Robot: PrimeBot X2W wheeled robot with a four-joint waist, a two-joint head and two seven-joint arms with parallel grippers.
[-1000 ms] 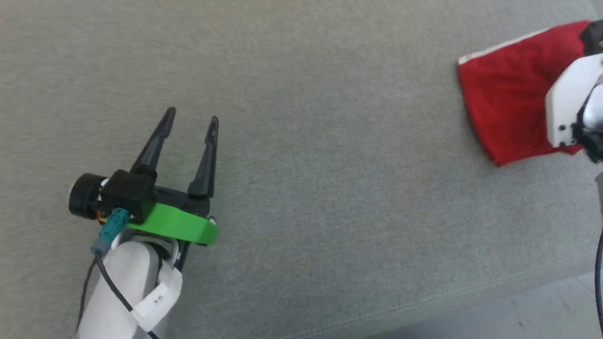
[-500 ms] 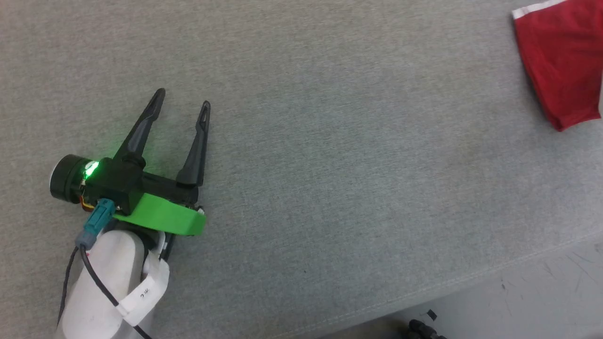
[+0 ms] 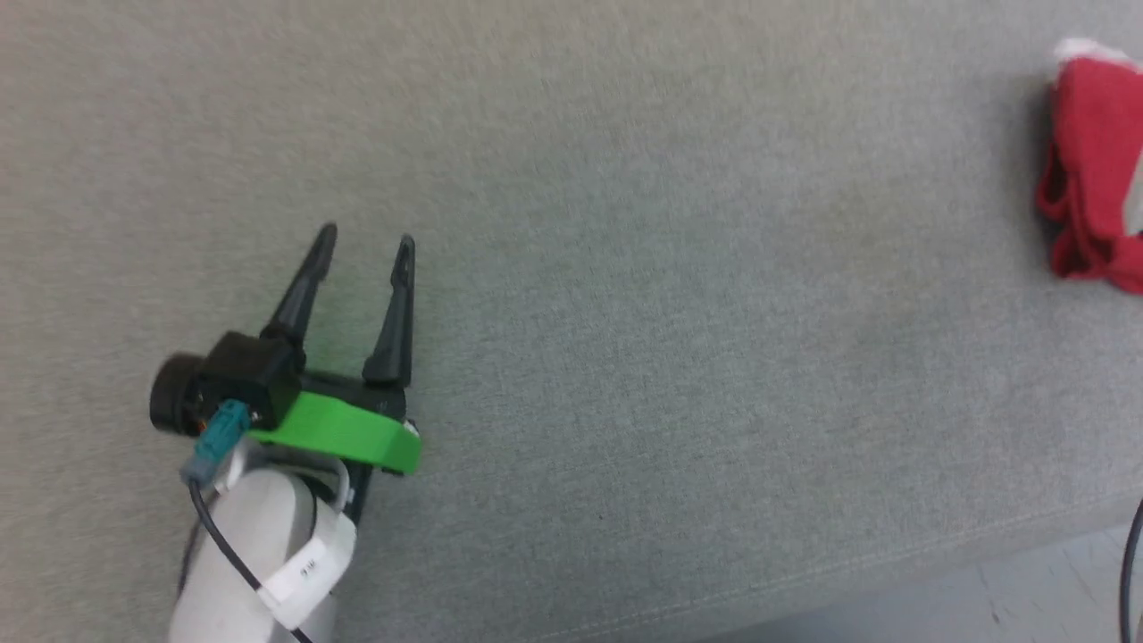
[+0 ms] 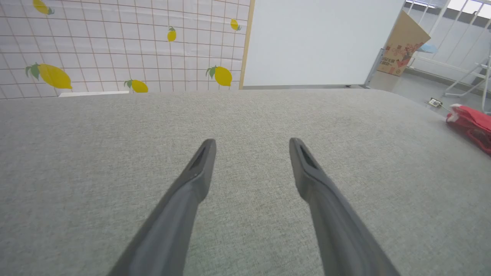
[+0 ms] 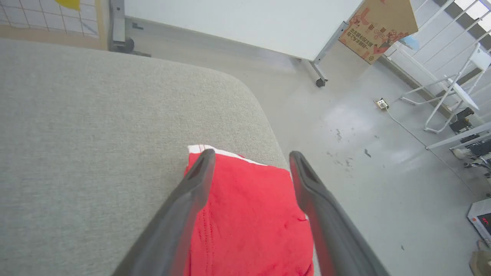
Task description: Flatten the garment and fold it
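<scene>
Red garment [image 5: 249, 214] on grey cushion [image 5: 76, 134]; box [image 5: 378, 28] print unreadable.

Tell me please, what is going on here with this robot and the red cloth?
A two-armed robot is working on a red garment that lies near the corner of a gray padded surface. The right claw hangs over it with fingers spread, gripping nothing. The left claw is open too, over bare surface well apart from the garment. The garment looks doubled over and somewhat rumpled.
</scene>
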